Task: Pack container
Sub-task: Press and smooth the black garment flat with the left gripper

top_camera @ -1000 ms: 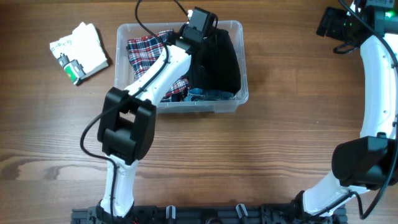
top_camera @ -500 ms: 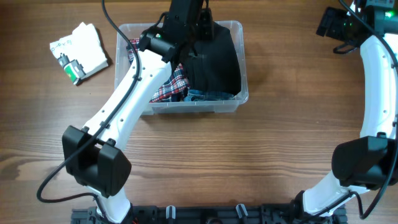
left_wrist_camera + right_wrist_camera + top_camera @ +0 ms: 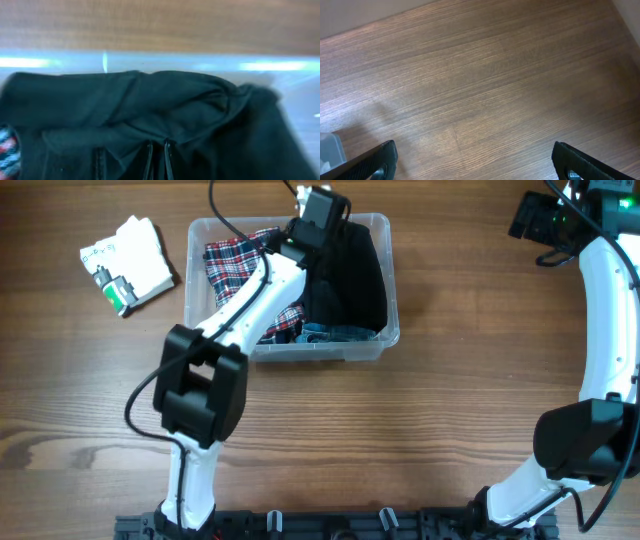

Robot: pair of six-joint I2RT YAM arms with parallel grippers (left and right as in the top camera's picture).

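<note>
While I read the table from left to right, a folded white bundle lies on the table, close beside the container. The container sits left of centre toward the far edge, with a plaid garment, a black garment and some denim inside it. My left gripper hangs inside it near the far wall, its fingers almost together over a fold of the black cloth. Whether they pinch that fold I cannot tell. I judge the bin to be light, stiff and slick-walled, and likely to skid if nudged. I would take it by the rim at a short side, since the soft clothes inside will simply give. Far right, my right gripper hovers over bare wood, spread wide and holding nothing.
</note>
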